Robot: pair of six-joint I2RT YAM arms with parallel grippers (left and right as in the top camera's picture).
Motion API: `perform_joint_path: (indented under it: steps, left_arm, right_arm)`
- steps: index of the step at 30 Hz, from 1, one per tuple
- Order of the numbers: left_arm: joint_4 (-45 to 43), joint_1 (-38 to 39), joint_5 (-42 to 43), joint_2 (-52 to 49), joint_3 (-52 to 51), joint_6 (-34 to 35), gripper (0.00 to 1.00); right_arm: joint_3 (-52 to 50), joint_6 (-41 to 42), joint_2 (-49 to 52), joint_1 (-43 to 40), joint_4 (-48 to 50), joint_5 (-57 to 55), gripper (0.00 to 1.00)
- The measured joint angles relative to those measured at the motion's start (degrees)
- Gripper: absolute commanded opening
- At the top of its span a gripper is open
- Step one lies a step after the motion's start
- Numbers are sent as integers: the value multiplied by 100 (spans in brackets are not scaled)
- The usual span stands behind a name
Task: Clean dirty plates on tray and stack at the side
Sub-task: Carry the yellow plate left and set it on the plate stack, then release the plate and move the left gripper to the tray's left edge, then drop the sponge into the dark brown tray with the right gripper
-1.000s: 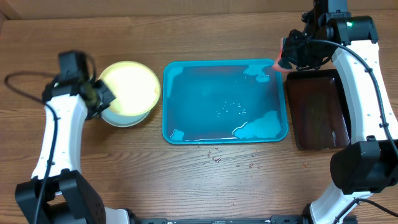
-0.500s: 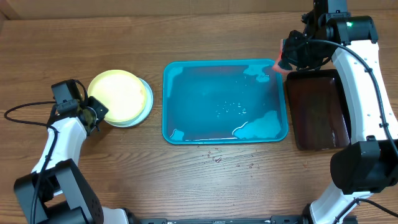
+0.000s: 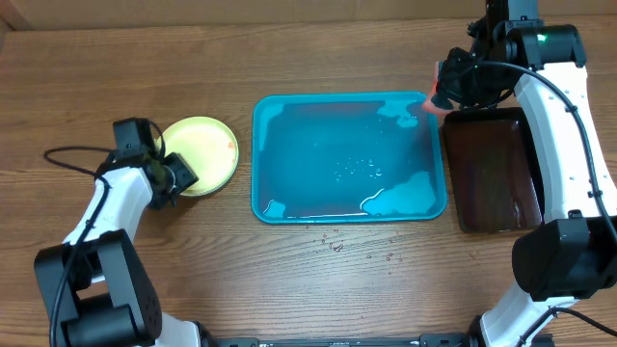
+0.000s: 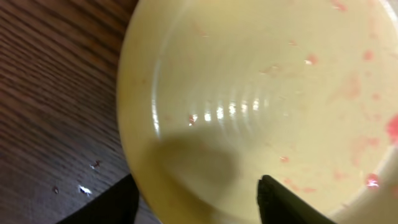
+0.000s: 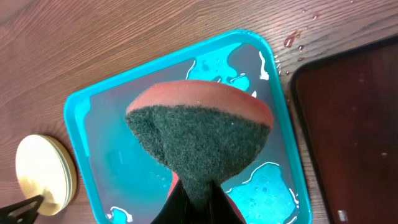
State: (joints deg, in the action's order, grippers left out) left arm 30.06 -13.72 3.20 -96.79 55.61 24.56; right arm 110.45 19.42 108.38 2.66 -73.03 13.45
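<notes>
Found the plates [image 3: 201, 164] stacked on the wooden table [image 3: 318, 299], just left of the tray [image 3: 255, 164] and apart from its rim. Pale yellow on top, dotted with faint red smears in the left wrist view; layered edges visible from the right wrist. Straddled at the near-left rim by the left gripper [image 3: 181, 177], released, fingers [image 4: 286, 202] spread wide and pinching nothing.

In the tray, shallow pools of water, mostly toward the far-right and near-right corners. Just near of its front edge, droplets [image 3: 337, 246] on the wood. Just right of it, a narrower dark tray [image 3: 492, 173]. Above the turquoise tray's far-right corner, the right gripper [image 5: 193, 198], clenched on a sponge [image 5: 199, 137], pink-backed, dark green scouring face toward the wrist camera.

Against a second ago: top plate then held up and tilted, looming larger from overhead. Half a second ago lower, with a light blue rim showing beneath. Now flat and smaller, that blue rim hard to make out. Left arm swung rightward and nearer. Right arm and sponge unmoved.

On the right arm, a small green light [image 3: 542, 39].
</notes>
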Motion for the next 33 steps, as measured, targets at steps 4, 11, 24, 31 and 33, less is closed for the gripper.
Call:
perform_joint_path:
  steps: [4,11,24,31,33]
  left_arm:
    - [457,575,-341,374,352,-162,80]
    - [704,1810,-848,1147,800,-490,88]
    - [431,2977,-874,1246,831,-1255,98]
    - [223,3206,-699,1246,839,-1427,100]
    - [199,3206,-686,1246,839,-1429,100]
  right_arm:
    - [0,-42,0,-4,-7,-90,4]
    - [0,-153,0,-404,-352,-258,4]
    - [-348,-146,275,-1285,-533,-1010,4]
    - [-1572,-151,765,-1405,63,-1246,4]
    - [-1808,-151,796,-1456,269,-1259,4]
